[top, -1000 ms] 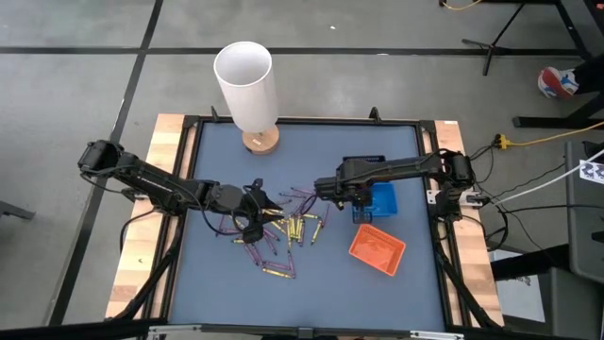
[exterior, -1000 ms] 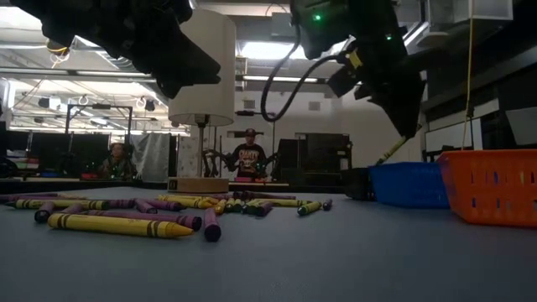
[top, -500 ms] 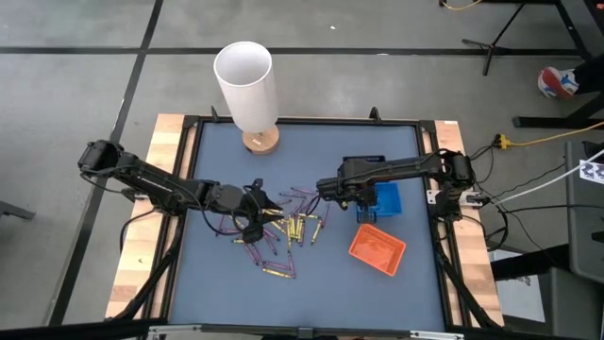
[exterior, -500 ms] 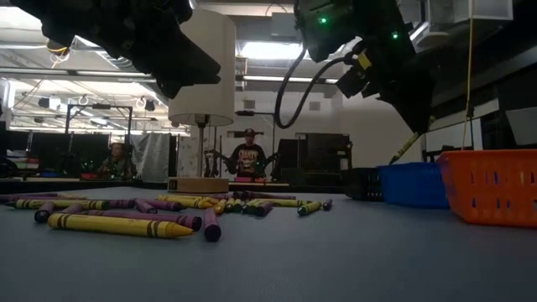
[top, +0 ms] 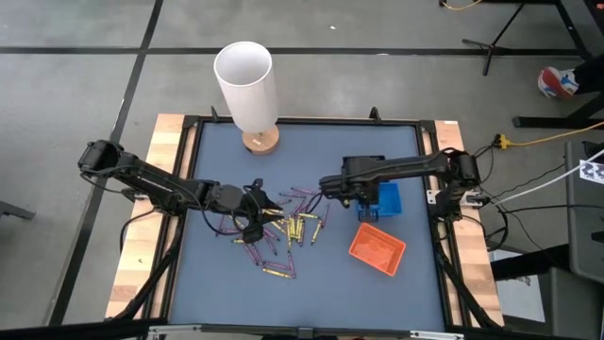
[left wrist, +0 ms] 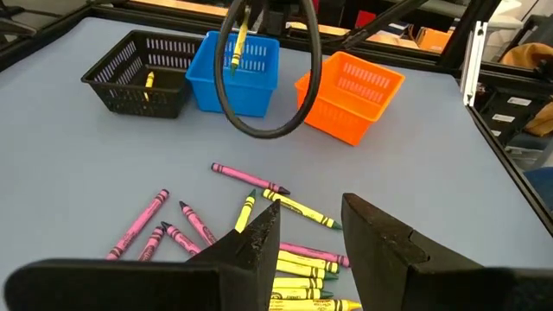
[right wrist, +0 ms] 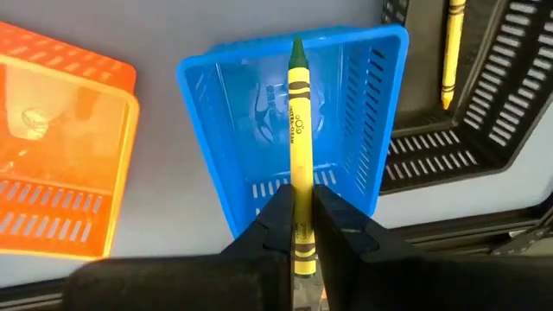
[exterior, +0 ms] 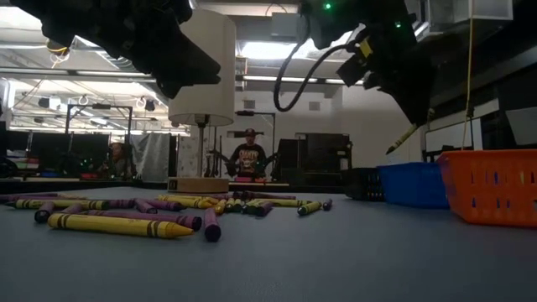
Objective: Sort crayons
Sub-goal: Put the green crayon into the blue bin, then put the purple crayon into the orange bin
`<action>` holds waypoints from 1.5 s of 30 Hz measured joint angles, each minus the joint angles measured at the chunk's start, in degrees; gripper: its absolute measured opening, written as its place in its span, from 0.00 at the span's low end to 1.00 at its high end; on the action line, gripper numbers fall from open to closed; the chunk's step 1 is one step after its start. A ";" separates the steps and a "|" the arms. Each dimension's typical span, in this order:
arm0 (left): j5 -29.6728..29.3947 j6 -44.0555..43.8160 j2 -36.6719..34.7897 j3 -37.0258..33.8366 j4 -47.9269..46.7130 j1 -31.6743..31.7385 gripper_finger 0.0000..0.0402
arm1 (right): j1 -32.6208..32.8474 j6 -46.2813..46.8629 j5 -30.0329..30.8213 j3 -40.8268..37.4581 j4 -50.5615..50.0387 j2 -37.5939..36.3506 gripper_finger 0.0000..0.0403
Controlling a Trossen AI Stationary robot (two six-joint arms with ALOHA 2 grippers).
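Sorting has barely started. Right gripper (right wrist: 298, 226) is clenched on a yellow crayon (right wrist: 299, 147), held up above the blue basket (right wrist: 216, 95). Black basket (left wrist: 117, 86), just beside the blue one, has one yellow crayon inside; blue and orange basket (left wrist: 380, 82) look empty as far as I can see. The rest of the crayons (top: 288, 227), yellow and purple mixed, lie scattered on the mat, on the far side of the blue basket from the right arm's base.

Left gripper (left wrist: 313, 231) hovers over that pile, jaws apart, holding nothing.

View differences: only the wrist views show basket contents. The high view hides the black basket under the right arm. The low view shows the held crayon angled down, clear of the basket rim.
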 joint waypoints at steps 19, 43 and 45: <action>0.01 0.00 0.00 0.00 0.02 0.00 0.27 | -0.07 1.99 1.33 -16.70 10.82 -8.90 0.07; 0.01 0.02 0.00 0.00 0.00 0.00 0.27 | -0.06 -5.40 -2.18 -20.30 29.84 -8.88 0.20; 0.01 0.02 0.00 0.00 0.02 0.00 0.27 | -0.06 -5.40 -2.18 -20.30 29.84 -8.88 0.26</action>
